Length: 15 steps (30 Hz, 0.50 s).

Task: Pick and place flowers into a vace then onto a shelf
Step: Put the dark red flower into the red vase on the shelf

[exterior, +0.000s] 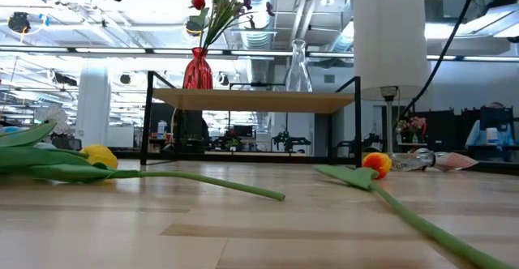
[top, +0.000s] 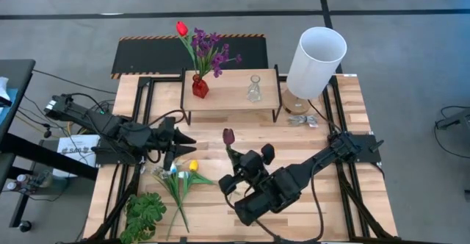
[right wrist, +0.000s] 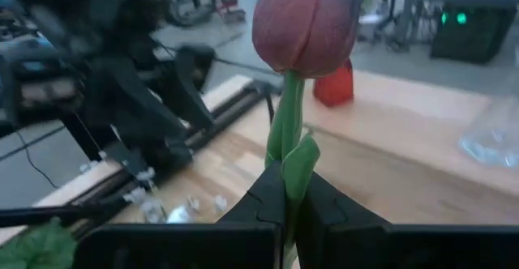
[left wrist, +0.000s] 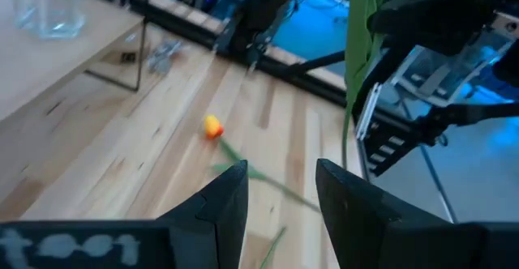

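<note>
right hand [right wrist: 285, 208] | grips maroon tulip [right wrist: 306, 22] upright | before shelf [top: 231, 93]

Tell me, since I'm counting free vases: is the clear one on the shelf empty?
Empty. The clear vase stands upright on the shelf with no stem in it; the red vase holds flowers.

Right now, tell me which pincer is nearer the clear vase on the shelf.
Right. The right pincer, shut on the maroon tulip, sits just in front of the shelf, below the clear vase. The left pincer, open, is farther off to the left.
</note>
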Each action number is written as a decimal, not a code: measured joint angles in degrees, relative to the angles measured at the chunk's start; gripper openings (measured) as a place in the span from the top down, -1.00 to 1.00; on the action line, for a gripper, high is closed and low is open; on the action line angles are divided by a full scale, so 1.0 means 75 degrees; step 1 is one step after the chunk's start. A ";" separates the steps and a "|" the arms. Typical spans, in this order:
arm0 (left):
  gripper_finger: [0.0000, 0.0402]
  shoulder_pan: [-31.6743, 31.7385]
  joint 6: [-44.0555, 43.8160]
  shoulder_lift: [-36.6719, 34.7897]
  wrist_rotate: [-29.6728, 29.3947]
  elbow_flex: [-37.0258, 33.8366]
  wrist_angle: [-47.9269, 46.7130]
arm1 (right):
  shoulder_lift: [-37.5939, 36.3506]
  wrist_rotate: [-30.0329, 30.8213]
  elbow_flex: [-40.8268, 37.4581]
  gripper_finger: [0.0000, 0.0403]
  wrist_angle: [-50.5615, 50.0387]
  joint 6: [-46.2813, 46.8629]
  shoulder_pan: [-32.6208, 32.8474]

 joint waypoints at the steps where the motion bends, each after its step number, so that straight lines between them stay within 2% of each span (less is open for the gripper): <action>1: 0.33 0.0011 0.0067 0.0102 0.0012 0.0000 0.0190 | 0.0000 0.0059 0.0075 1.00 0.0189 -0.0334 -0.0011; 9: 0.33 0.0400 0.0414 0.0956 0.0607 0.0000 0.1578 | -0.0132 0.0388 0.0075 1.00 0.2393 -0.2910 -0.0102; 15: 0.33 0.0653 0.0654 0.1025 0.0994 0.0003 0.2372 | -0.0152 0.0635 0.0073 1.00 0.2581 -0.3189 -0.0099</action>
